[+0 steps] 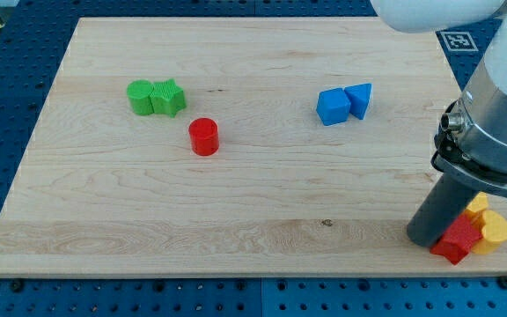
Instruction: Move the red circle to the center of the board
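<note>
The red circle (204,136) stands upright on the wooden board (253,202), left of the middle and just below the green blocks. My tip (426,239) rests on the board at the view's lower right, far right of the red circle. It touches or nearly touches a red block (457,241) on its right side.
A green circle (139,96) and a green star (169,97) touch at upper left. A blue cube (331,106) and blue triangle (359,99) touch at upper right. Two yellow blocks (491,227) sit beside the red block near the right edge. The arm's body fills the upper right.
</note>
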`<state>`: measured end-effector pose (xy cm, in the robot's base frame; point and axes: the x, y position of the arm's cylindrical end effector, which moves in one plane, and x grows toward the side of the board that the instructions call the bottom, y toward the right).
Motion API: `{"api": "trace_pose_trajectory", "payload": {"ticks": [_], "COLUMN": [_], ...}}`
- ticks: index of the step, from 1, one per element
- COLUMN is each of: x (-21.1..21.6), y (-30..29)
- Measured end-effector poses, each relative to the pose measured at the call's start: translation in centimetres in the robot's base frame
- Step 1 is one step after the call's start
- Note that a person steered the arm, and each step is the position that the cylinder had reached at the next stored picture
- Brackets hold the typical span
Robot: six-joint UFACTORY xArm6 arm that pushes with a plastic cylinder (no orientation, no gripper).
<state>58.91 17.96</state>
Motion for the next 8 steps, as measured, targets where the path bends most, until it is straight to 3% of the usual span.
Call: {"api": "trace_pose_trajectory", "payload": {"ticks": [2,5,8], "x": [-0.2,-6.6,-9.0], "y": [-8.4,-23.6,-27.5]}}
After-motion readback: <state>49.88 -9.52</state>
